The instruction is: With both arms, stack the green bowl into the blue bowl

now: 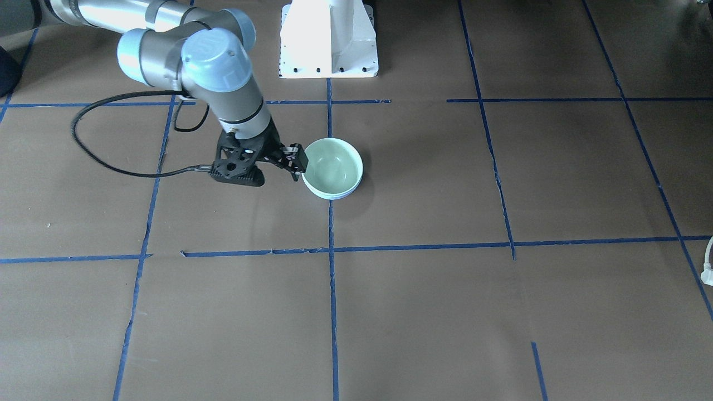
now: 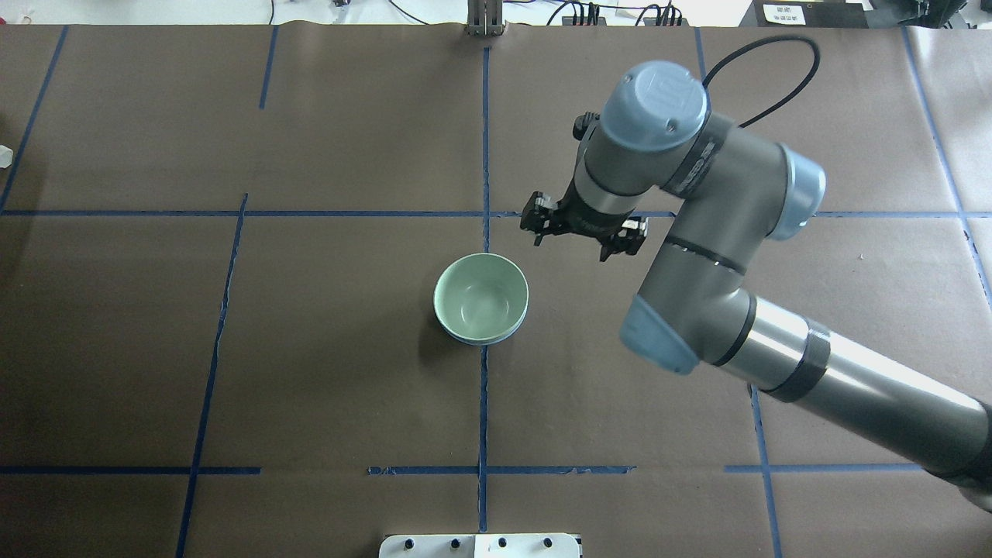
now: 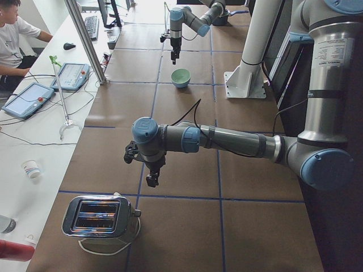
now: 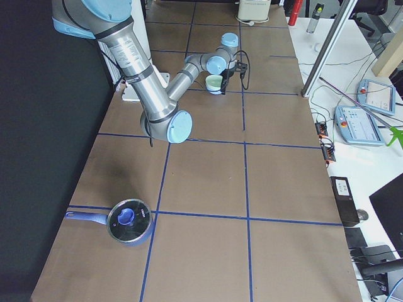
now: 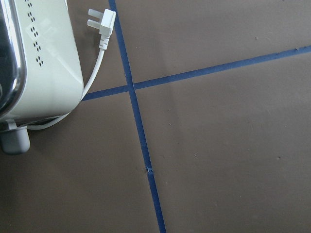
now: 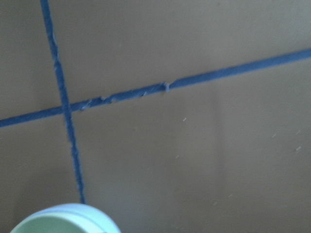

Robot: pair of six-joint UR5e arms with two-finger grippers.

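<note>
The green bowl sits nested inside the blue bowl at the table's middle. Only the blue bowl's rim shows under it, also in the front view below the green bowl. My right gripper hangs just beside the bowls, toward the robot's right and a little farther out. Its jaws are spread and empty, and it also shows in the front view. The right wrist view catches only the bowls' rim. My left gripper points down near the toaster, far from the bowls. I cannot tell whether it is open.
A chrome toaster with a white cord and plug stands at the table's left end. A blue lidded saucepan sits at the right end. The white pedestal base stands behind the bowls. An operator sits at a side desk.
</note>
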